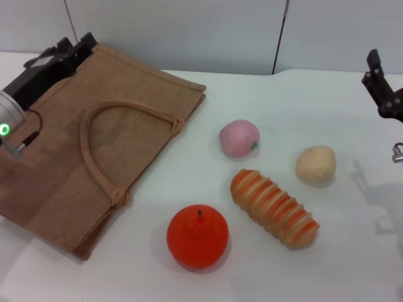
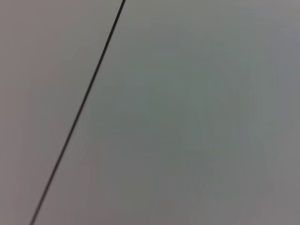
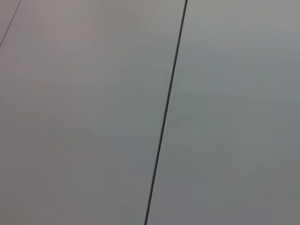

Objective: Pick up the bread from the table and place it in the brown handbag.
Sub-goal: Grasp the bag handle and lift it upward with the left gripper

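Ridged orange-brown loaf of bread (image 1: 274, 208) lying untouched, lower right of centre on the plain white table (image 1: 352, 251), among red, pink and beige fruits. Flat tan woven handbag (image 1: 94, 145) at left, closed. Both arms raised at frame edges, apparently awaiting the pick; left gripper part open, right gripper open.

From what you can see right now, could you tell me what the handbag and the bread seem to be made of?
The brown handbag looks like coarse woven burlap, matte, with visible weave and corded handles. The bread looks like a moulded plastic or foam replica: smooth, slightly glossy ridges with evenly painted stripes. I cannot be sure of either.
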